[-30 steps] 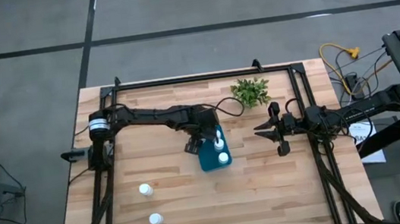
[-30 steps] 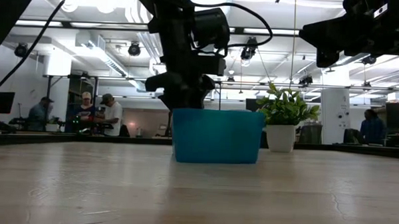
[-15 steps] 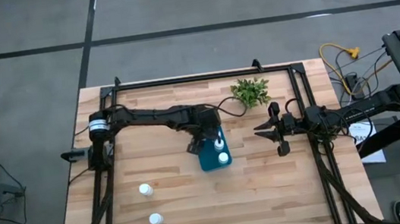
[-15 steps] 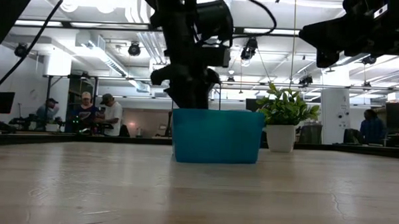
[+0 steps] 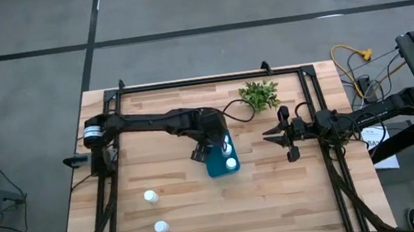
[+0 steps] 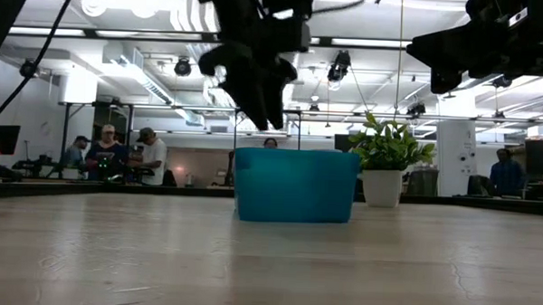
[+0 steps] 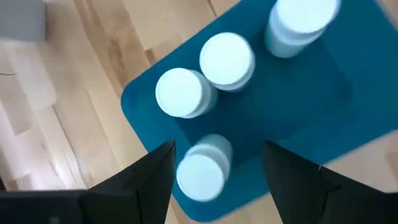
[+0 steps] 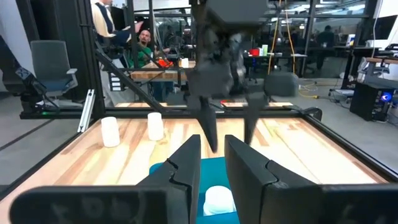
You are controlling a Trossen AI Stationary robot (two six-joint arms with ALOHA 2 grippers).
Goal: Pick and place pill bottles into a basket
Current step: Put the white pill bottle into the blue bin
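The teal-blue basket (image 5: 221,160) stands at mid-table and also shows in the low view (image 6: 296,185). Inside it, several white pill bottles stand upright, among them one (image 7: 227,59) by the middle and one (image 7: 202,169) below my left gripper. My left gripper (image 7: 217,152) hangs open and empty above the basket, clear of its rim in the low view (image 6: 262,107). Two more pill bottles (image 5: 150,196) (image 5: 160,227) stand on the table near its left front. My right gripper (image 5: 286,134) waits open, to the right of the basket.
A small green plant in a white pot (image 5: 259,94) stands just behind and to the right of the basket. Black frame rails (image 5: 203,81) run along the table's edges. People sit in the room beyond the table (image 6: 118,152).
My left gripper has gone straight up from low inside the basket until its fingertips are clear of the rim. The basket and the bottles on the table have stayed where they were.
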